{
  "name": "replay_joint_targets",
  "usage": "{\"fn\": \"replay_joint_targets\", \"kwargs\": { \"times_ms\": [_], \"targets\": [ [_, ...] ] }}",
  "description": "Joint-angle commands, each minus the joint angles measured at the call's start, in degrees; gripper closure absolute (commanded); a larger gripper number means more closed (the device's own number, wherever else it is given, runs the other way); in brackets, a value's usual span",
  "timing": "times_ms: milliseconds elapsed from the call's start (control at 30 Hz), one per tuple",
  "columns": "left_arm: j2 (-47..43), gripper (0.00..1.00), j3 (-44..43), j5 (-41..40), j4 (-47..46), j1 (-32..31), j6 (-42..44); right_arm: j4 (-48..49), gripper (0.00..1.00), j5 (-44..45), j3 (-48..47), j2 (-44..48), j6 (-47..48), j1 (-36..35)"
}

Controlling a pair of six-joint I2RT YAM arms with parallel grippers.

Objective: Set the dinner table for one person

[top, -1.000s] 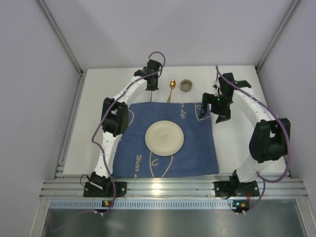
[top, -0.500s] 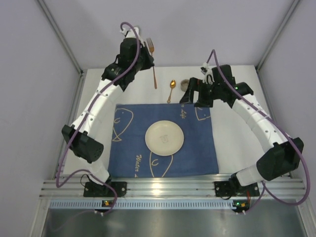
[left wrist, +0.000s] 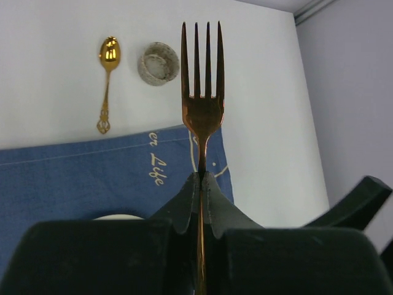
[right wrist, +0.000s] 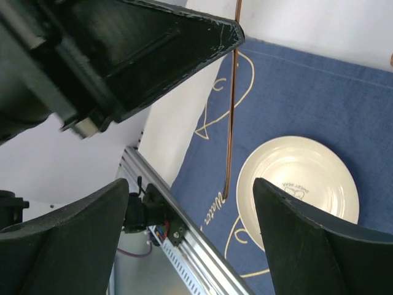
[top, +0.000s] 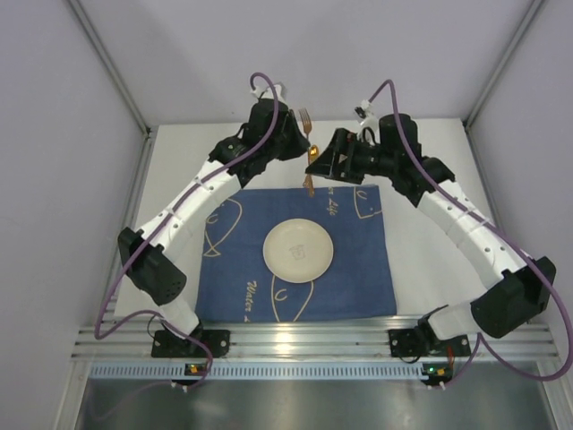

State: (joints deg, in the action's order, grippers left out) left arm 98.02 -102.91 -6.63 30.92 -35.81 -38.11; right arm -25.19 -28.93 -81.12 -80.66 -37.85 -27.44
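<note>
Dinner table (left wrist: 55,92) below left gripper's (left wrist: 201,179) fork (left wrist: 201,114)

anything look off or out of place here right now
Nothing spilled or damaged. The fork is off the table, pinched tines up in the left gripper, its handle hanging by the open right gripper. The spoon and small cup lie on bare table beyond the blue cloth, away from the plate.

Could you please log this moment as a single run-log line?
left tool: shut on fork | right tool: open near fork handle | plate: on blue cloth
</note>
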Motion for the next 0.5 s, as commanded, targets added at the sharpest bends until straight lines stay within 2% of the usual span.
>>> {"fn": "replay_joint_targets", "kwargs": {
  "times_ms": [0,100,200,233,300,333,367,467],
  "targets": [
    [-4.76,1.0,-0.62,0.48,-3.85,-2.59,-3.46,5.06,0.19,0.09,2.72,2.53,-1.18,-1.56],
    [-5.29,1.0,-0.1,0.04,-3.76,-4.26,-4.95,6.03,0.28,1.33,4.74,2.88,0.05,-2.7],
    [-6.17,1.0,0.87,-0.92,-3.76,-5.67,-5.4,6.03,0.51,2.12,5.8,3.05,1.11,-3.23],
    [-6.61,1.0,1.22,-1.1,-3.85,-5.76,-5.75,6.03,0.62,2.3,6.06,3.32,1.37,-3.41],
    [-8.1,1.0,2.97,-1.63,-4.55,-5.94,-6.27,5.59,0.77,3.17,6.76,4.02,1.63,-3.32],
    [-8.89,1.0,3.59,-1.8,-4.72,-5.85,-6.28,5.42,0.95,3.61,7.03,4.98,1.9,-3.23],
    [-9.42,1.0,4.73,-2.33,-4.55,-5.93,-6.19,4.46,1.0,4.31,7.38,5.6,2.07,-3.32],
    [-10.91,1.0,6.75,-2.77,-4.64,-6.02,-5.75,3.92,1.0,6.34,8.61,7.8,2.6,-3.23]
  ]
}}
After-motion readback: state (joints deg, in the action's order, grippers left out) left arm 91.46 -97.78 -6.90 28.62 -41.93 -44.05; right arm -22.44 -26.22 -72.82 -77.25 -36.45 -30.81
